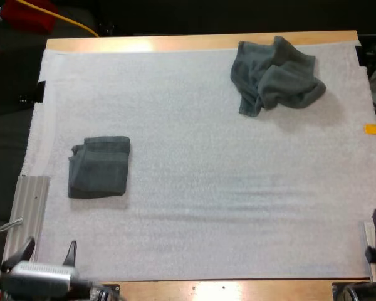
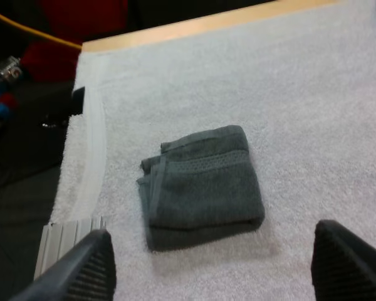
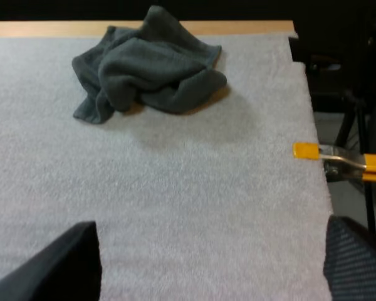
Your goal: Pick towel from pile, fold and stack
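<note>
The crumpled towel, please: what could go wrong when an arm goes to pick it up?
1. The crumpled towel is bunched in overlapping folds, so the open right gripper may pinch several layers and lift a wad.
2. The folded towel has uneven edges; a towel stacked on it could sit crooked.

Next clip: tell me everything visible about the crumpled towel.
The crumpled towel is dark grey-green, terry-looking cloth, bunched into an uneven heap with deep folds and one flap trailing toward the near side. It lies unfolded on the white mat, near its far right corner. Only the mat touches it.
</note>
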